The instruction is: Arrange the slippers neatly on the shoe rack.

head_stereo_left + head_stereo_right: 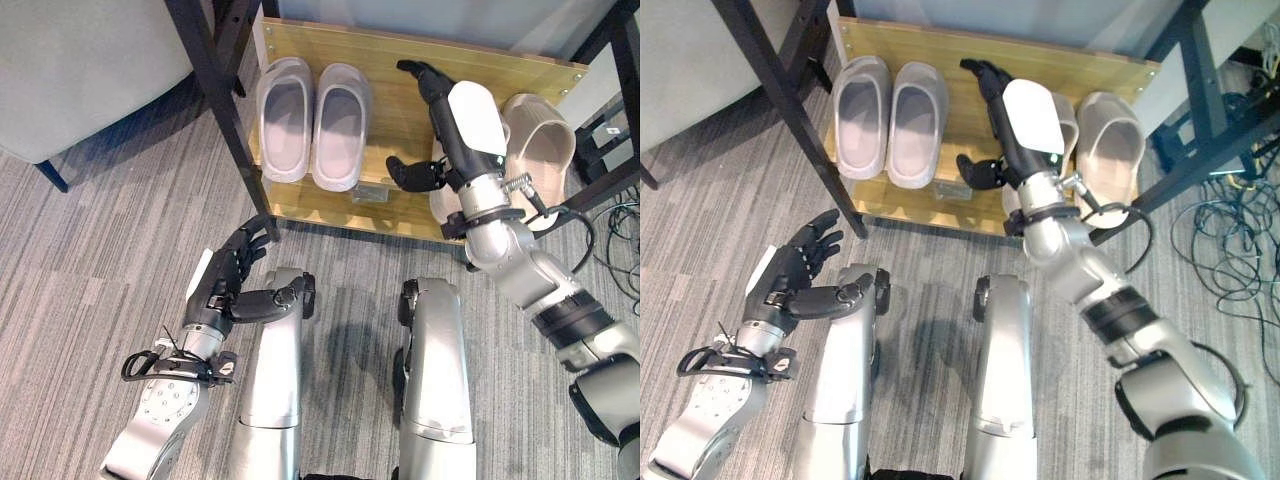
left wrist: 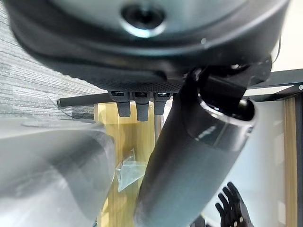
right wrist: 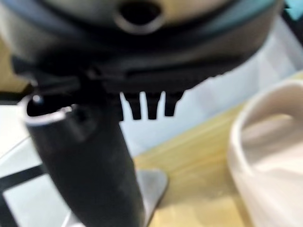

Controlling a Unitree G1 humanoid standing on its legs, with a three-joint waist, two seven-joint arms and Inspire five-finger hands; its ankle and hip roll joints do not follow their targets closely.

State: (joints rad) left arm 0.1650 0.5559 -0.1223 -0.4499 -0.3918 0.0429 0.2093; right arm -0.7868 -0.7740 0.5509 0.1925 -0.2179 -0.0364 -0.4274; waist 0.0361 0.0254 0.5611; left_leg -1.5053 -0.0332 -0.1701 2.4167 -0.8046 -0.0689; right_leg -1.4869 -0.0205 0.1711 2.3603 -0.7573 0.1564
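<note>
— On the shoe rack (image 1: 400, 85): grey slippers (image 1: 312, 118) side by side, left. Beige slippers (image 1: 540, 150) right, one under the right hand (image 1: 462, 118)?
— Yes. Fingers straight, holding nothing. Moving above it.
— Left hand (image 1: 228, 280)?
— Near, loosely open, idle.

You see two silver-grey arms built of smooth rounded metal shells. Each one ends in a dark hand: the left hand (image 1: 232, 283) is black with jointed fingers and a white plate along its outer edge, and the right hand (image 1: 440, 120) is black with a glossy white cover over its back. A black ring collar circles each wrist, with small clips and screws on it. The left forearm bears a round plate dotted with small holes.
</note>
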